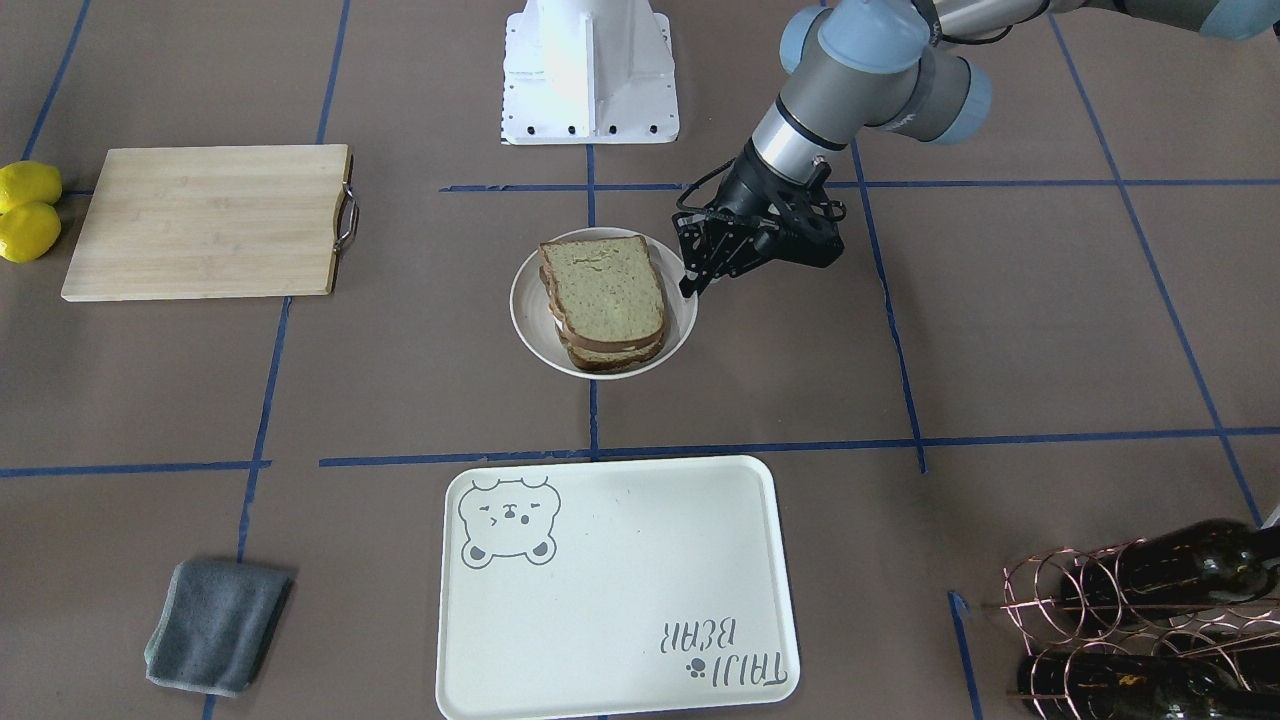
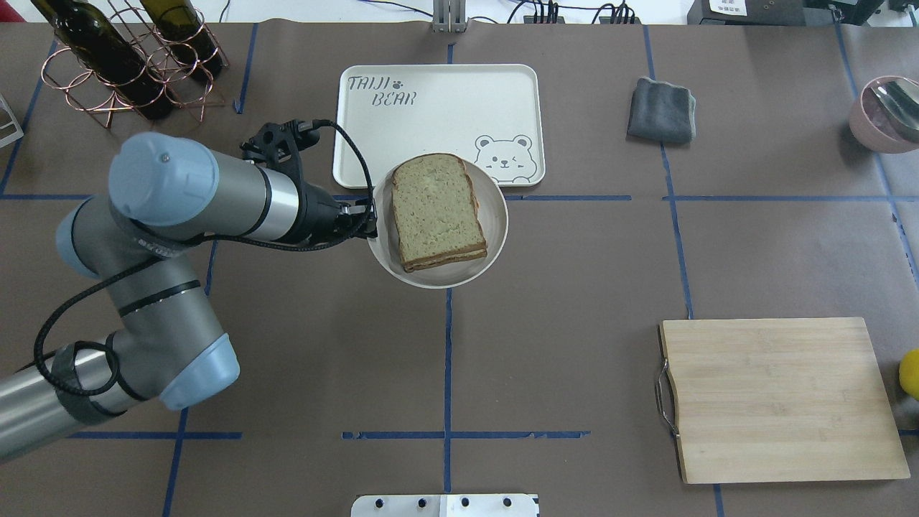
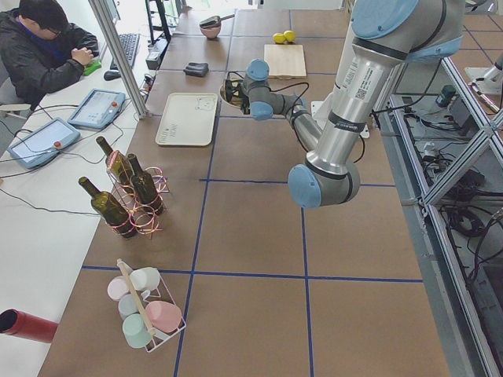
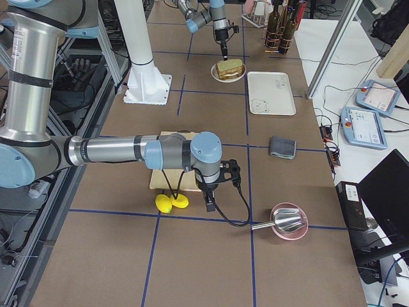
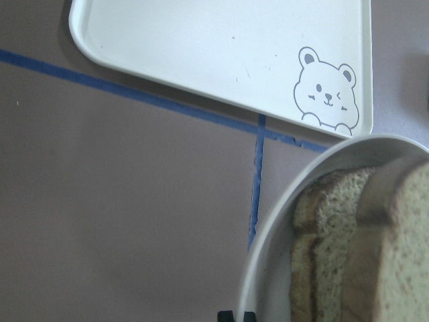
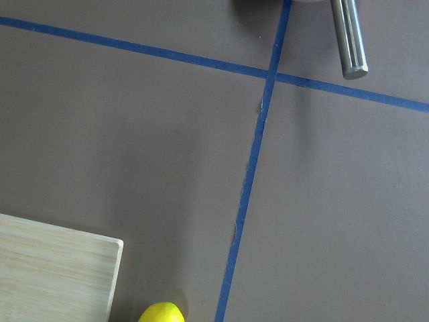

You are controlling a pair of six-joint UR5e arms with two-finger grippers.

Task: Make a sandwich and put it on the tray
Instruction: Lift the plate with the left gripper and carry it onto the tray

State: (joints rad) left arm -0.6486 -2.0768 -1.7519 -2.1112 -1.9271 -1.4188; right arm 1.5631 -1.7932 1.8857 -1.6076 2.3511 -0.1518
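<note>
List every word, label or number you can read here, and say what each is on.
"TAIJI BEAR": printed on the tray, next to a small paw mark.
Sticker on the left arm: too small to read.
Nothing else is readable.

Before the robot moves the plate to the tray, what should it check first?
1. Sandwich stacked whole on the plate: ok.
2. Left fingers pinching the plate's rim: ok; the plate looks lifted off the table.
3. Plate level, so the sandwich will not slide: cannot tell.
4. Landing spot on the tray free: ok, nothing shows on it.
5. Right arm out of the way: ok, it sits far off by the lemons.
</note>
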